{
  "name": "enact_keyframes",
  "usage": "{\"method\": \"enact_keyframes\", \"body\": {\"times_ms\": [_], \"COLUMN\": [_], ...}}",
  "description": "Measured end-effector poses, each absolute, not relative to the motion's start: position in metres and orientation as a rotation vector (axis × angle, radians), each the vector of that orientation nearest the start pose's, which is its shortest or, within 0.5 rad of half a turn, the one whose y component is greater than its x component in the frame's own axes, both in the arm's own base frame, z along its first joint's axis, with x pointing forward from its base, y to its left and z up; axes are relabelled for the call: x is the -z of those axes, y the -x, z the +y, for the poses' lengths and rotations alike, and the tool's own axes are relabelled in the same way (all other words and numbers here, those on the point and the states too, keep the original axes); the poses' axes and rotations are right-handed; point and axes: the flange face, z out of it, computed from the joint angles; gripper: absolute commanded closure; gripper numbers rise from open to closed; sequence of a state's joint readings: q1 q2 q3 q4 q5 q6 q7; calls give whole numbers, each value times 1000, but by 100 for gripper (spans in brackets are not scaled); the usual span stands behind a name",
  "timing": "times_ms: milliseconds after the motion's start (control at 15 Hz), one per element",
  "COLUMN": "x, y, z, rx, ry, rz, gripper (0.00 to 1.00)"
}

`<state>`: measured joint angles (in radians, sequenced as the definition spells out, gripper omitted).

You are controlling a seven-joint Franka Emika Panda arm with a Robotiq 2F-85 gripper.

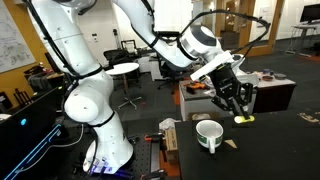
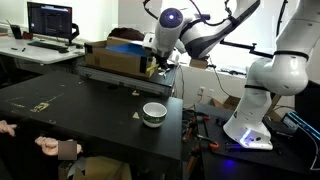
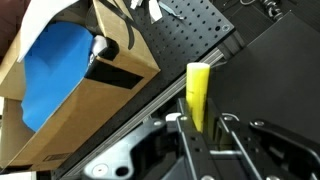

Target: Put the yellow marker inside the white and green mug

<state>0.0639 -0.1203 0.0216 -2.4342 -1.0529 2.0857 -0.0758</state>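
My gripper [image 1: 238, 106] is shut on the yellow marker [image 1: 243, 119] and holds it high above the dark table, beyond the mug. In the wrist view the marker [image 3: 198, 88] sticks out from between the fingers [image 3: 207, 122], pressed against one of them. The gripper [image 2: 155, 64] and the marker's yellow tip [image 2: 152, 72] also show in an exterior view, in front of a cardboard box. The white and green mug [image 1: 208, 135] stands upright and looks empty near the table's edge. It shows in both exterior views [image 2: 153, 113]. It is out of the wrist view.
An open cardboard box with a blue inside [image 3: 70, 85] sits at the table's back [image 2: 115, 55], close to the gripper. A small tan scrap [image 2: 137, 117] lies beside the mug. A tan box-like thing [image 1: 169, 132] stands at the table's edge. A person's hand [image 2: 45, 146] rests at a corner.
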Motion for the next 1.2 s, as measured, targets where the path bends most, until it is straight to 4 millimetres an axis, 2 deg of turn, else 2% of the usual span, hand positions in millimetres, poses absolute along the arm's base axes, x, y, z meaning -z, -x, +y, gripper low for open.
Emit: {"method": "enact_keyframes", "body": {"times_ms": [267,667,1200], "x": [-349,-337,-326], "y": [-461,-453,-445], "z": [25,67,92], "rx": [230,285,406], "ry": [-2051,-1950,-1887], "rz": [1001,1231,1499], "gripper": [95,95,95]}}
